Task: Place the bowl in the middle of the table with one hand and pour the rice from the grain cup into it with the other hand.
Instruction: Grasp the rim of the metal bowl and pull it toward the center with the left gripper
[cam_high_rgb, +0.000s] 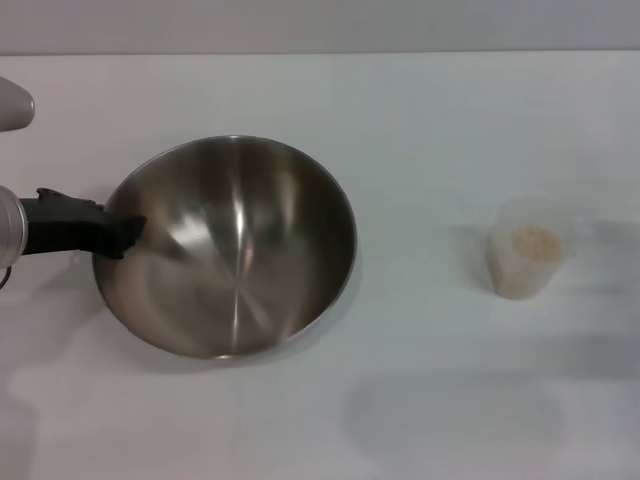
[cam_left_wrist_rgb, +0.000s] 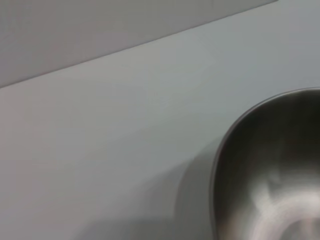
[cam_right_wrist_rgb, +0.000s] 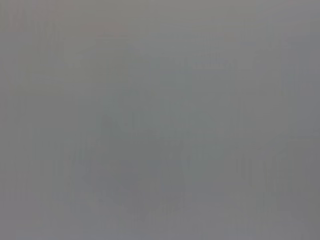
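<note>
About to grip the bowl (cam_high_rgb: 230, 250) by its left rim, your left hand (cam_high_rgb: 125, 235) is reaching in from the left edge of the head view, its black fingers closing on the thin steel lip.

Bowl: sitting left of centre on the worktop (cam_high_rgb: 420, 120), empty, wide and shiny. You are dealing with something stiff and probably light but slick; a rim pinch is likely to let it swivel, so you are better off sliding it than lifting it high.

Cup (cam_high_rgb: 525, 260): standing upright well to the right of the bowl, nothing touching it. Rice (cam_high_rgb: 535, 240) is filling it only part way. You are looking at a thin, frosted plastic wall that will likely flex under a hard squeeze; taking hold around the middle of the side looks safest, keeping it level until it is over the bowl.

Right hand: not showing in any view; its wrist camera is giving only blank grey.
</note>
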